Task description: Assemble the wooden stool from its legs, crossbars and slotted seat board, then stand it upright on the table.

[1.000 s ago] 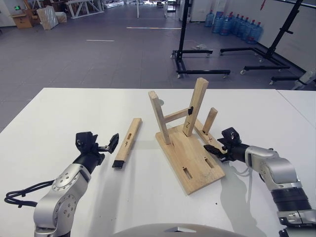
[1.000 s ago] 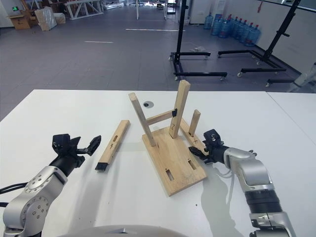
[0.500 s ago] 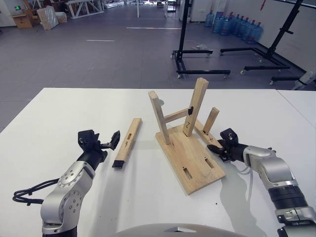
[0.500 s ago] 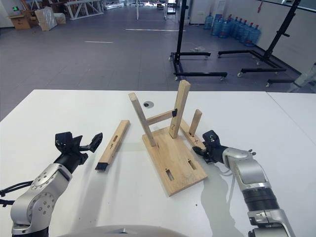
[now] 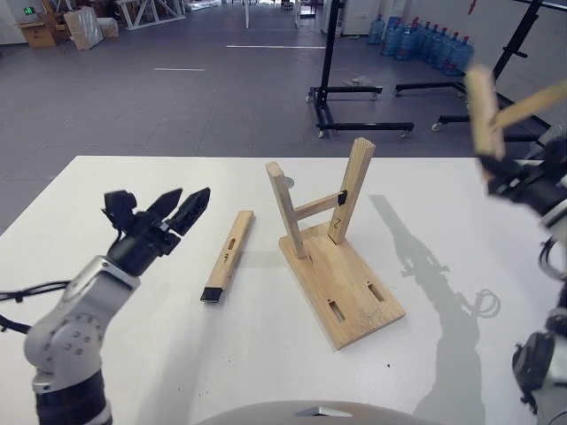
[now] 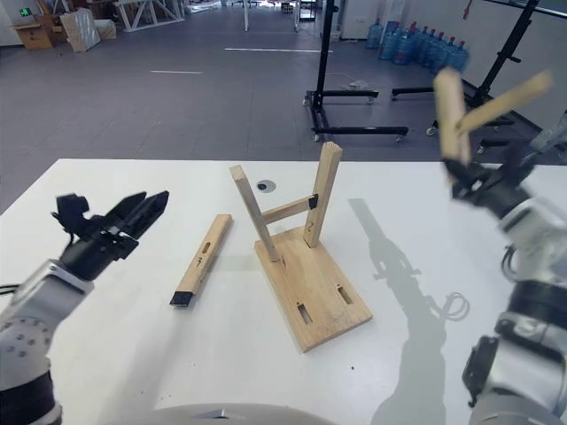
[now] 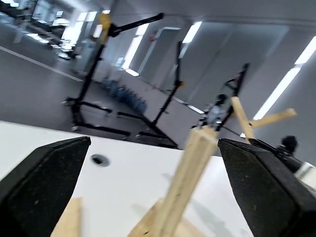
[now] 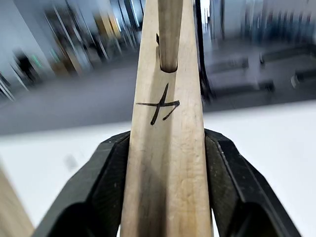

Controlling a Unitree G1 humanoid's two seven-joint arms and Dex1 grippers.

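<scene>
The slotted seat board [image 5: 353, 288] lies flat on the white table, with two legs [image 5: 288, 211] joined by a crossbar [image 5: 317, 208] standing up from it. A loose leg [image 5: 228, 257] lies on the table to its left. My left gripper [image 5: 189, 198] hangs open above the table, left of that loose leg, holding nothing. High on the right, my right gripper [image 6: 485, 184] is shut on a third leg [image 6: 451, 113] that has a crossbar [image 6: 505, 95] plugged into it. The right wrist view has its fingers [image 8: 106, 187] clamping this marked leg [image 8: 168, 123].
The table [image 5: 133, 354] has bare room in front and to the left. A small round hole [image 6: 266, 187] sits in the tabletop behind the stool parts. Black wheeled frames [image 5: 359, 93] and water jugs stand on the floor beyond the far edge.
My right gripper has lifted the leg and its crossbar from the table beside the seat board high into the air. My left arm has risen off the table, gripper still open.
</scene>
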